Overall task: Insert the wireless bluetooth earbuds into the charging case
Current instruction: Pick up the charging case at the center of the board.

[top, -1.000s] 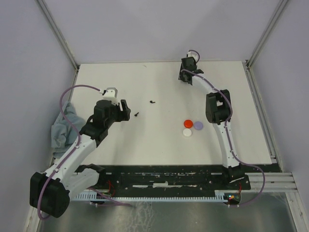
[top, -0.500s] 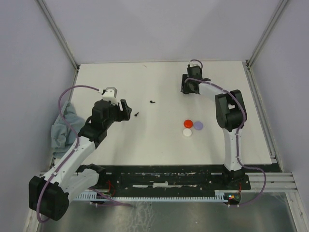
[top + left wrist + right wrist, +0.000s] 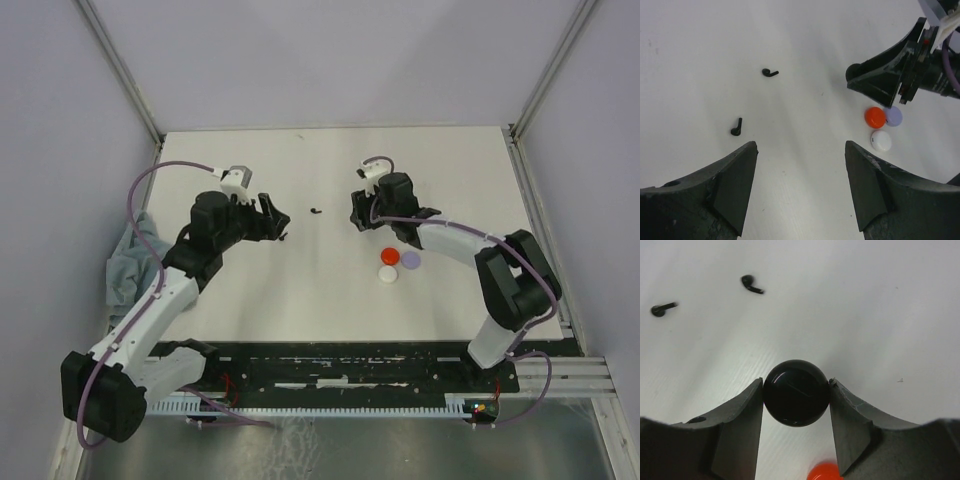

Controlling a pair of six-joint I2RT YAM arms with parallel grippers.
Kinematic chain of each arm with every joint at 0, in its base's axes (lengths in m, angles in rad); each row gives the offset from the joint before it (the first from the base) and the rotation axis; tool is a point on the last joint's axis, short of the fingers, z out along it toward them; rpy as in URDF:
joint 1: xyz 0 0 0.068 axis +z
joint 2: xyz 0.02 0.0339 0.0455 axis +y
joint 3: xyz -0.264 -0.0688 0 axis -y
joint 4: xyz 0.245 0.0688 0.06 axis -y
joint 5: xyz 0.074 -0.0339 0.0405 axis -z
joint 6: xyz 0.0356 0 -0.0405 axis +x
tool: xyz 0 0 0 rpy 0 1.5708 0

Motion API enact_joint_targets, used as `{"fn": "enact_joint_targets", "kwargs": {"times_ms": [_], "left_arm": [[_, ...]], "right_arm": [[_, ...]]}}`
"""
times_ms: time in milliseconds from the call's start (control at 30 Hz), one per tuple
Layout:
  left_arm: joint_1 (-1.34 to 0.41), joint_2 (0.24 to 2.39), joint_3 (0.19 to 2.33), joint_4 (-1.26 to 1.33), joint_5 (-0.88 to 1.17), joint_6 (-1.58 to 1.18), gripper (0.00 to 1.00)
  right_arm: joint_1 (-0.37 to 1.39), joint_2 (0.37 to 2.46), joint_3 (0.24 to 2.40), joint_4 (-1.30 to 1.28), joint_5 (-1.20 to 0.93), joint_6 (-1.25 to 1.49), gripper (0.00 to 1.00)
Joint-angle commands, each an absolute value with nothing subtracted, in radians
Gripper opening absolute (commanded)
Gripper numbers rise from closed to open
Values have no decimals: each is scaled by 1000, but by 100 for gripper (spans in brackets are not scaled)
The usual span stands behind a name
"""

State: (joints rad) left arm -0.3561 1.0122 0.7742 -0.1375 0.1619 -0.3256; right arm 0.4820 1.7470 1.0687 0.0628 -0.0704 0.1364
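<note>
Black glossy plastic in the right gripper (image 3: 796, 385): a round black case (image 3: 796, 400), pinched from both sides, fingers (image 3: 742, 410) pressed against its flanks. Lifted off the table (image 3: 330, 300).

Landmark: red case (image 3: 390, 255), flat on the white table, right of centre. Touching it on the right, a lavender case (image 3: 411, 260). Just on its near side, toward the arm bases, a white case (image 3: 388, 274).

Black case and right gripper: near the red case, just beyond it and a little left, not touching. From the right wrist, only a red sliver at the bottom edge, directly behind the black case.

Two black earbuds, loose on the table, both left of the red case and outside any case. One earbud (image 3: 770, 73): farther out than the red case, just left of the right gripper. Other earbud (image 3: 736, 127): farther left again, well apart from the red case, close in front of one left-gripper fingertip, not touching.

Left gripper (image 3: 800, 145): jaws wide apart, gripping nothing, bare table between them. Points toward the red case from well to its left.

Grey-blue cloth (image 3: 128, 262): crumpled at the table edge, far left of the red case, beside the left arm.
</note>
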Motion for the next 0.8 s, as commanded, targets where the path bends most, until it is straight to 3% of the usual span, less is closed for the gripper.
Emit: {"fn": "enact_joint_targets", "kwargs": {"times_ms": [0,433,767], "left_arm": [[-362,1060,873,-157,312,-421,77],[-362,1163,976,-40,650,-632,75],[-375,1224,994,118,774,-769,63]], "right_arm": [[541,1584,958,277,-113,20,29],[657,1314,839,424,-238,-170,30],[721,1242,850,432,-308,-276,30]]}}
